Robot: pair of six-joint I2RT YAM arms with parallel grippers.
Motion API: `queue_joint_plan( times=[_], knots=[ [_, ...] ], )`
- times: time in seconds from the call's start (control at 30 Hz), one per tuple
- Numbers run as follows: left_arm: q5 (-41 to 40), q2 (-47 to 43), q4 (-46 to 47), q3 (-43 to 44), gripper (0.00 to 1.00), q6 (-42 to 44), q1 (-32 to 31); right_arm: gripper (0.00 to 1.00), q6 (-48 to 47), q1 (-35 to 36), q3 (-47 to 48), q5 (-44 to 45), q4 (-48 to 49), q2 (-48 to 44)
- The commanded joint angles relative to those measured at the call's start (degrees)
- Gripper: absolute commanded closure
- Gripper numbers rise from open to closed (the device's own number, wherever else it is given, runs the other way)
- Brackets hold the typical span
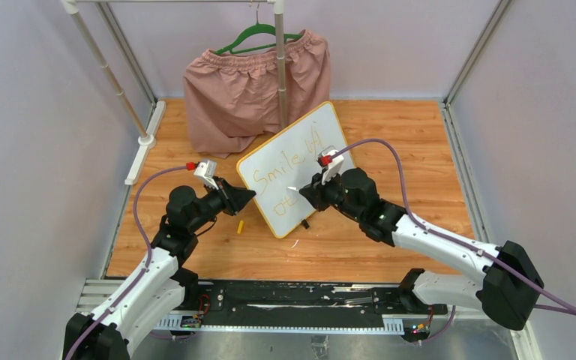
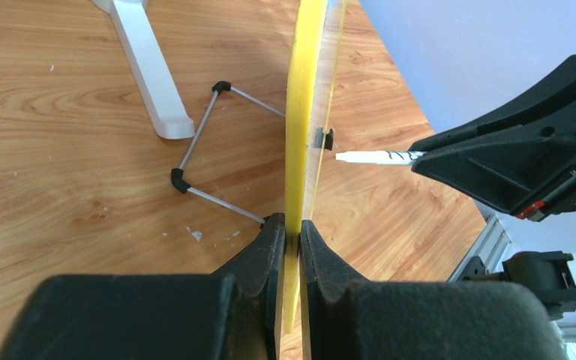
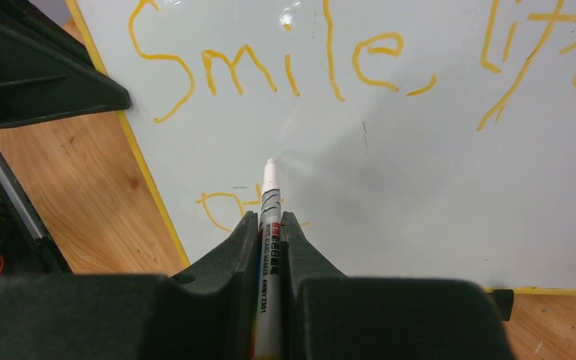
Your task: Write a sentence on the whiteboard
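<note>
The whiteboard [image 1: 300, 142] stands tilted on the wooden table, with a thin yellow frame [image 2: 304, 112]. My left gripper [image 1: 251, 195] is shut on its left edge [image 2: 291, 232]. The sentence [image 3: 285, 64] is in orange marker: "Smile" and more strokes on the top line, and "ot" begun on the lower line [image 3: 229, 206]. My right gripper [image 3: 270, 221] is shut on a white marker [image 3: 268, 195] in front of the board [image 3: 420, 187]. The marker tip [image 2: 345, 157] points at the board's face, with a small gap showing in the left wrist view.
Pink shorts [image 1: 255, 82] hang on a green hanger from a white rack behind the board, whose base foot [image 2: 150, 75] lies on the table. A wire stand [image 2: 202, 142] props up the board's back. A small yellow cap [image 1: 241, 225] lies near the board's bottom left. Walls enclose the table.
</note>
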Motion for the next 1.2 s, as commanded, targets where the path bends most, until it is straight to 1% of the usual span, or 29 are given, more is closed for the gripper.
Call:
queue_joint_plan(
  times=[0.0, 0.13, 0.37, 1.07, 1.1, 1.17],
  knots=[
    [0.8, -1.2, 2.7, -0.2, 1.0, -0.3, -0.3, 1.0, 0.3, -1.5, 2.8, 1.4, 2.2, 1.4],
    [0.7, -1.2, 2.7, -0.2, 1.0, -0.3, -0.3, 1.0, 0.5, -2.1, 3.4, 3.7, 2.5, 2.6],
    [0.7, -1.2, 2.7, -0.1, 1.0, -0.2, -0.3, 1.0, 0.7, -2.4, 2.9, 3.2, 1.5, 4.2],
    [0.7, -0.8, 2.7, 0.2, 1.0, -0.2, -0.3, 1.0, 4.2, -2.4, -4.1, 2.3, -0.3, 1.7],
    [0.7, -0.8, 2.7, 0.2, 1.0, -0.1, -0.3, 1.0, 4.3, -2.3, -4.3, 0.7, -0.3, 1.6],
    [0.8, -0.9, 2.7, 0.2, 1.0, -0.1, -0.3, 1.0, 4.4, -2.4, -4.8, 0.5, -0.3, 1.5]
  ],
)
